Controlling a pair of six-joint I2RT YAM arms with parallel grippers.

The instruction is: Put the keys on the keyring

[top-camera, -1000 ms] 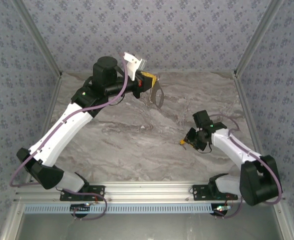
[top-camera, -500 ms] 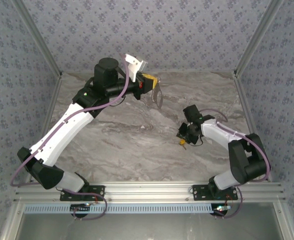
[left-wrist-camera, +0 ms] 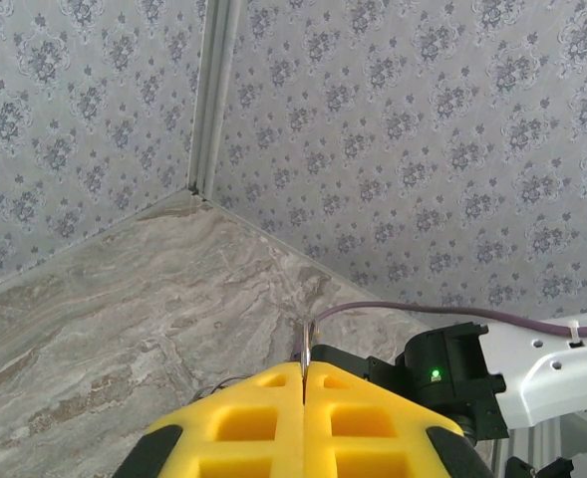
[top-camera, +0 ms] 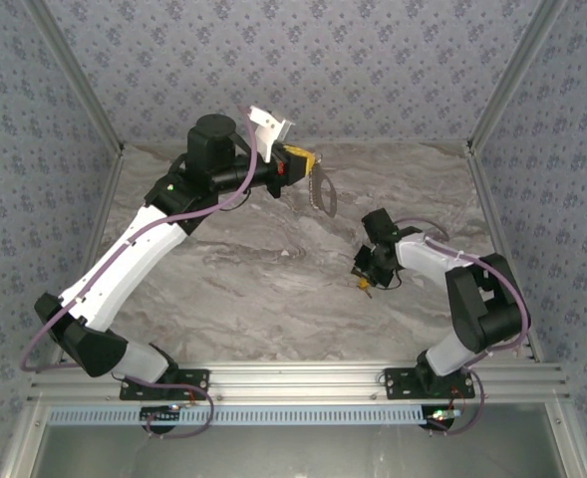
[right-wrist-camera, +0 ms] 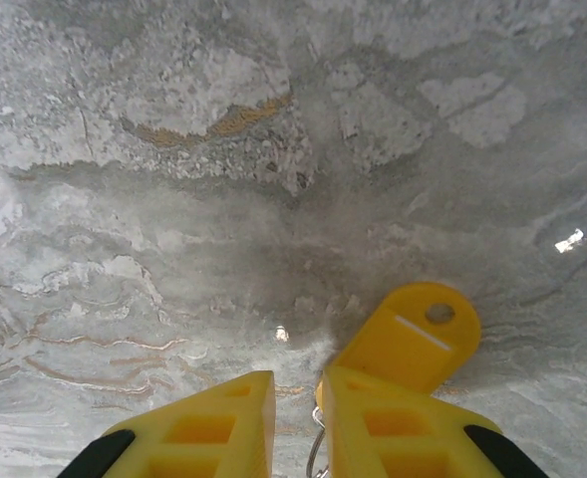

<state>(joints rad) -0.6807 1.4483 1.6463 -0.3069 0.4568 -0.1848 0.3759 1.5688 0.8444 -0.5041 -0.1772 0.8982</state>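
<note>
Yellow plastic marks the thing to be fetched: the key (right-wrist-camera: 413, 334) lies flat on the marble table (top-camera: 253, 289), right of centre, directly under the right gripper (right-wrist-camera: 295, 390). In the right wrist view its rounded head, with a small hole near the far end, sticks out past the tip of the finger on the right side of that view. Its long axis runs on a slant, from under that finger away and to the right. A sliver of metal, probably the blade or a small loop, sits against that finger's inner face. The two fingers stand narrowly apart with bare marble between the sliver and the other finger, so nothing looks clamped. The grip looks off-centre, and a squeeze from here may only nudge the key.

The right arm is much the nearer. It is folded tight, elbow out toward the right wall, forearm reaching back toward the middle, wrist pointing down.

The left gripper (top-camera: 308, 164) is raised over the far side, well apart from the key, its arm stretched long and its wrist turned right. Its pads are pressed together on the keyring (top-camera: 321, 189), which dangles below them.
</note>
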